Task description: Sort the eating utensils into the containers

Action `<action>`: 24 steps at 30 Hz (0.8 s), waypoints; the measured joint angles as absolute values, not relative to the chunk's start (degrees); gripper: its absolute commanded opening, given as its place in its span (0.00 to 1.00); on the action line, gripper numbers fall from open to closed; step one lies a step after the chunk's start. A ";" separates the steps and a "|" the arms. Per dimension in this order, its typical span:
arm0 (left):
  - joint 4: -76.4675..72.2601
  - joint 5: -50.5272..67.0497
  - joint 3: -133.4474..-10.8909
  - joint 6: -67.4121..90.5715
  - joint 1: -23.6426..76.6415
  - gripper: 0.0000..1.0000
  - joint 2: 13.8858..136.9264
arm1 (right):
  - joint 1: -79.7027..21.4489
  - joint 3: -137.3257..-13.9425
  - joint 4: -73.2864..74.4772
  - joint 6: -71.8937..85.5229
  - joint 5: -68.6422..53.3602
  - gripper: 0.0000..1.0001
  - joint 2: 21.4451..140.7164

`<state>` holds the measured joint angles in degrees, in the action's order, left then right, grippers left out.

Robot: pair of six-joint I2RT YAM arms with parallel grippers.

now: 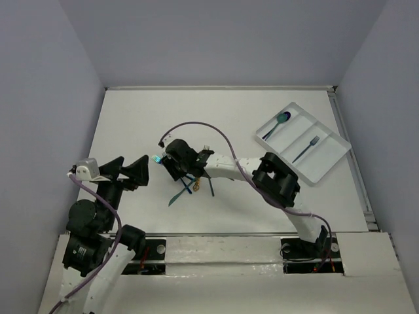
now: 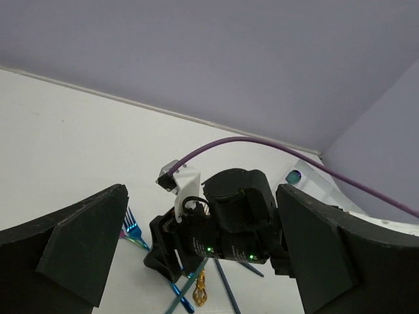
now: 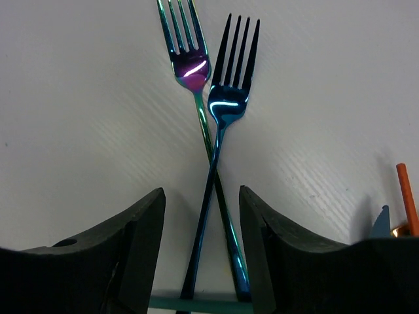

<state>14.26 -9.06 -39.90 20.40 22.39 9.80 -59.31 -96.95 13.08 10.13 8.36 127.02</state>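
Your right pincer (image 3: 201,219) stands apart, one jaw on either side of two fork handles that run between them and cross just ahead of the fingertips. The blue fork (image 3: 229,98) seems to lie over the greenish fork (image 3: 190,65), and both heads rest further ahead on the white table (image 3: 78,98). Expect them to be light, stiff and slick (thin polished metal, flat against the surface), so a shallow pinch will likely skate off or drag both along. I would take the blue one alone, ahead of the crossing near its neck where the two spread apart, with the fingers pressed right down. An orange handle (image 3: 406,196) lies off to the pincer's right. The tray (image 1: 324,163) sits well behind the pincer, already holding a teal spoon (image 1: 280,121) and a dark fork (image 1: 306,149). Your left pincer (image 1: 131,171) hangs wide apart, empty, facing the pile.
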 measured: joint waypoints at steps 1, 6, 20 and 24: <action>14.57 -10.50 -40.07 20.71 22.39 0.99 9.41 | -59.35 -99.09 14.22 9.63 8.73 0.49 128.31; 14.92 -12.43 -40.23 21.12 22.39 0.99 9.17 | -59.37 -103.48 16.58 8.32 10.35 0.38 131.79; 14.85 -10.61 -40.23 21.10 22.39 0.99 9.17 | -62.70 -103.88 19.66 7.90 18.44 0.22 132.55; 14.79 -9.30 -40.21 21.08 22.39 0.99 9.17 | -63.09 -103.88 20.34 7.44 19.75 0.08 132.57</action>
<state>14.79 -9.30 -40.21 21.08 22.39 9.17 -63.09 -103.88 20.34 7.44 19.75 132.57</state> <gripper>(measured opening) 0.989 0.143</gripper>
